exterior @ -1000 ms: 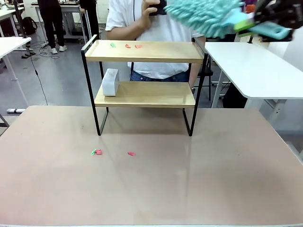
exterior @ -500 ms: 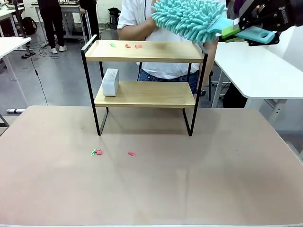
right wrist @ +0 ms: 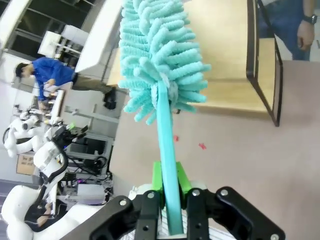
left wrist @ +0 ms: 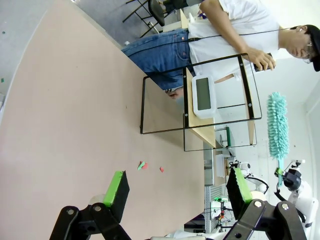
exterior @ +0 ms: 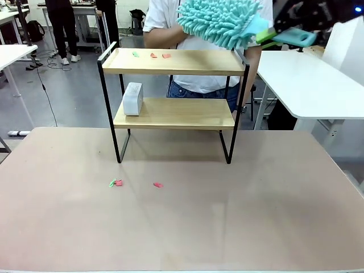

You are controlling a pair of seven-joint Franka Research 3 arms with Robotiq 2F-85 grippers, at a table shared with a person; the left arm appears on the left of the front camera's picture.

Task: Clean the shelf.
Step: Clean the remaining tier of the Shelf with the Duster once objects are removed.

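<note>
Our right gripper (right wrist: 169, 182) was clamped on the handle of the teal microfibre duster (exterior: 219, 21), whose head hung over the right end of the shelf (exterior: 170, 69). The shelf stood at the far side of the brown table (exterior: 256, 216), with paper scraps (exterior: 152, 55) on its top board and a white clock (exterior: 132, 98) on the lower one. Our left gripper (left wrist: 177, 187) gaped wide, empty.
</note>
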